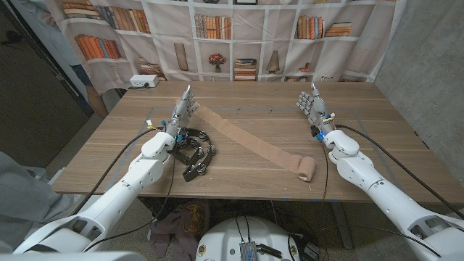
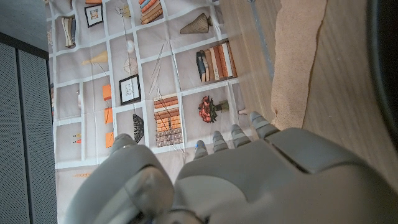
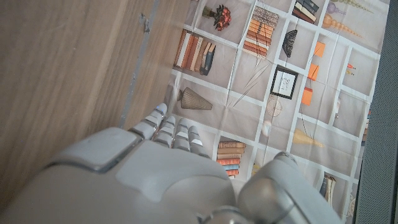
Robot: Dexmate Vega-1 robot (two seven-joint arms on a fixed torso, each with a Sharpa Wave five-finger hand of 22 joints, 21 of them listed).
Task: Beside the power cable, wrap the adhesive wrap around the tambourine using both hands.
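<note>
Head view: we find the adhesive wrap [image 1: 246,138] unrolled as a long tan strip across the wooden table [image 1: 268,101]. Its long axis runs diagonally, from the far end near the left hand [image 1: 184,110] down toward the near right, where it ends in the remaining roll [image 1: 307,169] close to the table's front edge. The roll lies on its side, its open end facing the near edge.

The tambourine [image 1: 194,150] lies just beside the left forearm, near the front-left of the table, on the near side of the strip; we cannot tell whether it touches the strip. It is dark with metal jingles around the rim.

Left hand: held up, fingers spread, nothing in it. In the left wrist view the strip's end [image 2: 298,56] lies on the wood just beyond the fingertips [image 2: 217,138].

Right hand [image 1: 312,106]: raised over the far right of the table, fingers apart, holding nothing, well apart from the roll.

A white box [image 1: 143,81] sits at the far-left corner. The bookshelf-print backdrop [image 1: 239,36] hangs behind.
</note>
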